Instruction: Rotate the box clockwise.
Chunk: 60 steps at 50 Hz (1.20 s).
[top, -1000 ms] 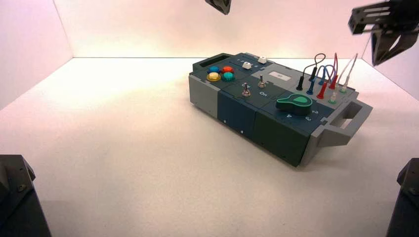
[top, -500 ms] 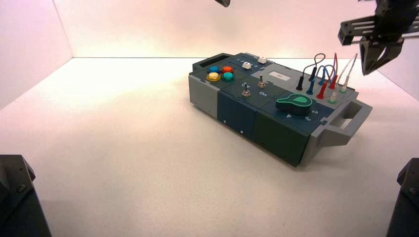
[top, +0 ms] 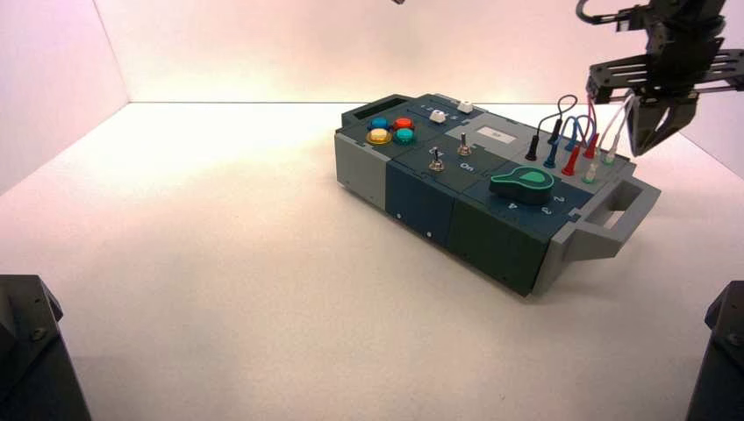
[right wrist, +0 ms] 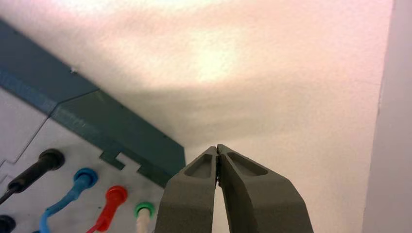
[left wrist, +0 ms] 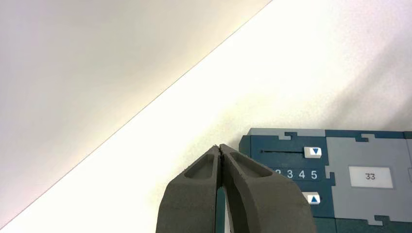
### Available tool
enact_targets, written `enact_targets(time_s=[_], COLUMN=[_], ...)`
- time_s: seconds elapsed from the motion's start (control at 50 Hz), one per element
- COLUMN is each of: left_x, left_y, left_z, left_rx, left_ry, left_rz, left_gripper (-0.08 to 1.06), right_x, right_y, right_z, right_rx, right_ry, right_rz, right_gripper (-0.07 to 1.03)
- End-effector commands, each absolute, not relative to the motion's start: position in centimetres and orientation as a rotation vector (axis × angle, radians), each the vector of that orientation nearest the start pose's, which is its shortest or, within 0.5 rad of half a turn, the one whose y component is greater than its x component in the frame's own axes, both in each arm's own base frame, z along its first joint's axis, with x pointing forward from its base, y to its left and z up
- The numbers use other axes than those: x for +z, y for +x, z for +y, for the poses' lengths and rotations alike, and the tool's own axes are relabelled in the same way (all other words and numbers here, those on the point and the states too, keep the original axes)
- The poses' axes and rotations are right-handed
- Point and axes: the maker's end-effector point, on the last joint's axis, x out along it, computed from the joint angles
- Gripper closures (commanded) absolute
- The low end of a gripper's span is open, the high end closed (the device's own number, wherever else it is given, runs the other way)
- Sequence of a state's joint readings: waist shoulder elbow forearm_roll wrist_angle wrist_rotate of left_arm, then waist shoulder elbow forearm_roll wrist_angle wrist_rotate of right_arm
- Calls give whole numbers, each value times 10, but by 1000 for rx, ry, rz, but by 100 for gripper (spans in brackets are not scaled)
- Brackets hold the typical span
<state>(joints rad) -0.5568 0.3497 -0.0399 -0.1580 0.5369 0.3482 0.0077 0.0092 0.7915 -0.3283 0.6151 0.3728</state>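
Observation:
The box point(top: 456, 206) lies at an angle on the white table, right of the middle, with its grey handle point(top: 614, 219) toward the right. My right gripper point(top: 644, 149) hangs shut and empty just beyond the box's far right corner, beside the plugged wires point(top: 579, 132). In the right wrist view that gripper point(right wrist: 216, 147) sits above the table next to the box's corner point(right wrist: 145, 155). Only a tip of my left gripper point(top: 399, 2) shows at the high view's top edge. It point(left wrist: 221, 147) is shut, high over the box's slider end point(left wrist: 311, 160).
White walls close the table at the back and both sides. The right wall point(right wrist: 393, 145) stands close to my right gripper. Dark arm bases point(top: 26, 351) point(top: 719, 351) fill the lower corners. Open table spreads left of and in front of the box.
My right gripper has come down and to the left, from high at the right to beside the wires. My left gripper has risen almost out of the top. The box has not moved.

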Motion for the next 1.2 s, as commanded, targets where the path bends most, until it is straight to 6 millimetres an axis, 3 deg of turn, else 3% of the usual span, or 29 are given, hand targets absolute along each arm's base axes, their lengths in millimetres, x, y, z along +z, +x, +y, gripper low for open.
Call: enact_targets(time_s=[0.02, 0.44, 0.92, 1.2], left_x=[208, 212, 219, 227], left_y=[473, 479, 491, 496], left_z=[-304, -293, -279, -276], left_rx=[-675, -658, -630, -623], left_ry=[377, 379, 373, 371], left_rz=[682, 673, 659, 643], left_gripper=[101, 101, 101, 101], right_x=[45, 27, 8, 9], right_y=[305, 292, 285, 286], right_z=[-20, -13, 16, 32], right_rx=[-190, -176, -97, -44], right_ry=[-75, -106, -199, -216], right_rz=[1367, 1454, 1530, 1533], right_gripper=[98, 98, 98, 98])
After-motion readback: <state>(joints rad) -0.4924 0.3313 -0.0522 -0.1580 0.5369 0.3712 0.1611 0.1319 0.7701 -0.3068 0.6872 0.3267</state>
